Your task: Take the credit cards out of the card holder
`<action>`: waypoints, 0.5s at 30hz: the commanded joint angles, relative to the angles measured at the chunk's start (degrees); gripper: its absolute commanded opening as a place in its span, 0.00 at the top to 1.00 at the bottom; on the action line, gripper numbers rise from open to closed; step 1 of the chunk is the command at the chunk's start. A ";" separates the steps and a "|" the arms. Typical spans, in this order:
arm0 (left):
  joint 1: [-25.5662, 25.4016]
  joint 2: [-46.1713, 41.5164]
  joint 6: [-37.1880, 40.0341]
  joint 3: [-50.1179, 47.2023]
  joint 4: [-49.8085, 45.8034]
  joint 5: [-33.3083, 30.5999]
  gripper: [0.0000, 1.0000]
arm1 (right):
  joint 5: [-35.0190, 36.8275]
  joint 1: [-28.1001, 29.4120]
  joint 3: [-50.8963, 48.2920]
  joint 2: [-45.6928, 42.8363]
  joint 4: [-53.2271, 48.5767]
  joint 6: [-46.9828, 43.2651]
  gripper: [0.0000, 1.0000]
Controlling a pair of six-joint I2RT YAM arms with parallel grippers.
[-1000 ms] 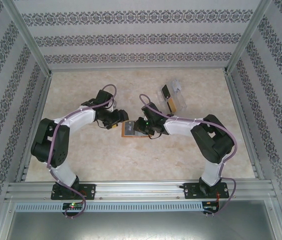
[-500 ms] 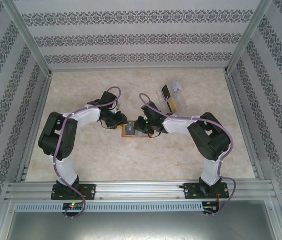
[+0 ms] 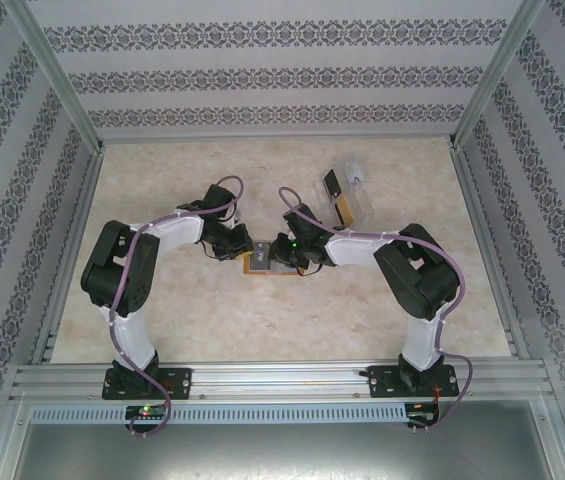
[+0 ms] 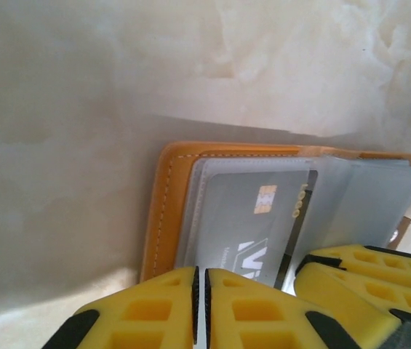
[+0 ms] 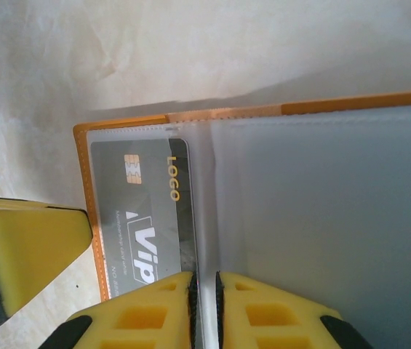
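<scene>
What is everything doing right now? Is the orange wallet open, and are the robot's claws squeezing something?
card holder, open, lying flat.
grey card, tucked in its pocket, not out yet.
clear pocket leaf, lying in the holder, not pinched yet.
right gripper, part open at the clear pocket leaf.
left gripper, shut at the holder's edge; what it pinches is hidden.
clear tray, holding cards.
</scene>
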 commanded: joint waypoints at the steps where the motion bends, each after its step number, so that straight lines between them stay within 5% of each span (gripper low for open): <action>1: -0.65 1.84 -0.35 -0.22 0.53 -1.91 0.88 | 0.50 -0.35 1.26 1.32 -0.62 -0.82 0.82; 15: -1.04 3.03 -0.59 -1.71 1.21 -2.23 0.90 | -4.21 -1.20 0.25 1.83 3.94 -0.07 0.81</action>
